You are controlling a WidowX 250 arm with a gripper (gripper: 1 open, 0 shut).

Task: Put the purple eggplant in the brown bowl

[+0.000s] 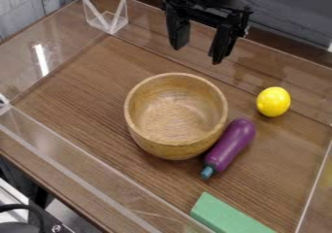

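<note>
Over on the left we start with dark cables (29,213), bunched off the lower-left corner of the desk (78,96), and up toward the desk's upper-left corner there's a pale, see-through angular thing (109,17), too faint to name. Coming across now, and here's the big one: the brown bowl (176,118), round, light wood, thick-rimmed, sitting upright around the middle of the desk, its inside bare wood in full view. Above it in the view, toward the desk's upper edge, hangs the black gripper (199,52), fingers spread, a gap showing between them and nothing pinched there! It's well apart from our star, the purple eggplant (231,146), which lies outside the bowl, just beside its lower-right side; whether the two touch, I can't tell. It lies at a slant, the blue-teal cap (208,171) pointing down toward the desk's lower edge, the rounded end up toward the right. Just below that, a flat green block (231,216) at the desk's lower edge, partly cut off by the frame. And finally, out near the desk's right edge, a bright yellow lemon (274,102), near the eggplant but clearly apart from it.
</note>
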